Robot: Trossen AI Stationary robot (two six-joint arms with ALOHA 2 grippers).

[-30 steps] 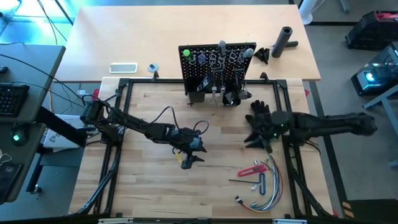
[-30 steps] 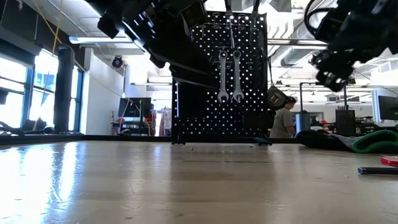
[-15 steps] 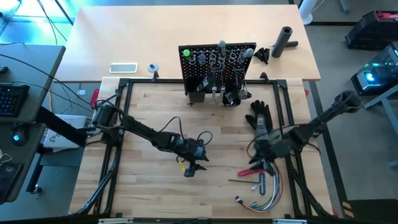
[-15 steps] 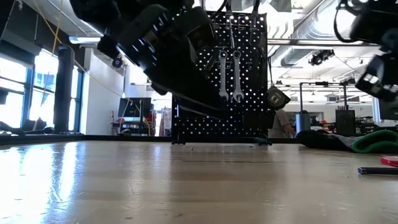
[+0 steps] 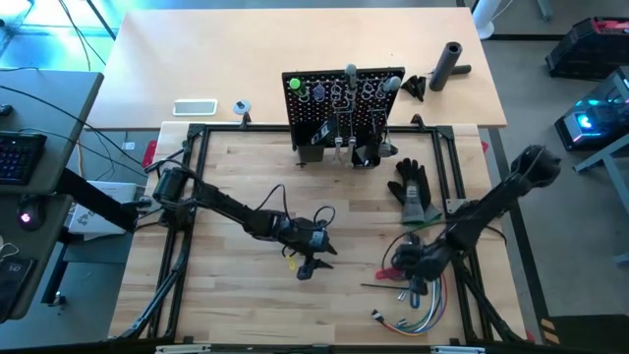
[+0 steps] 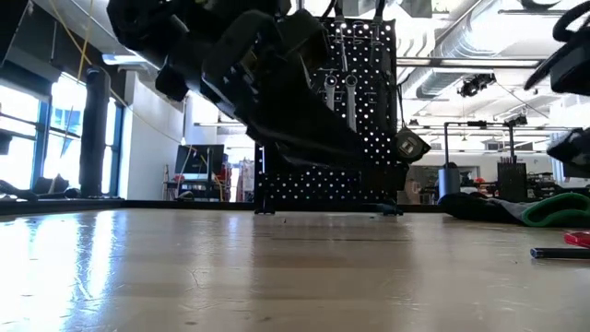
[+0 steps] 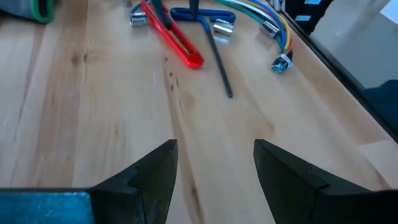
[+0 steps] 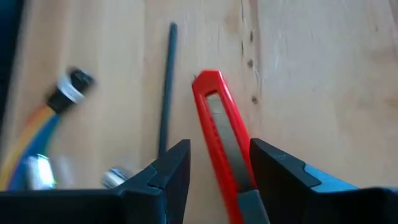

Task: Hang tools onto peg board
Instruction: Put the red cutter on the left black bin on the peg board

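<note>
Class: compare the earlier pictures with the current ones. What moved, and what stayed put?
The right gripper swung from beside the black glove toward the table's near edge and now hangs, jaws open, over the red-handled tool. The left gripper drifted slightly nearer too, open and empty. The peg board, tools and wires stayed put.

Ahead of the left claw (image 7: 214, 171) the tabletop (image 7: 93, 106) lay bare up to a red-handled tool (image 7: 174, 38), a thin dark rod (image 7: 216, 62) and coloured wires (image 7: 273, 28). The right claw (image 8: 214, 165) stood open right above that red-handled tool, rod just beside. A black glove (image 5: 413, 187) and the peg board (image 5: 342, 108) lay beyond it.
</note>
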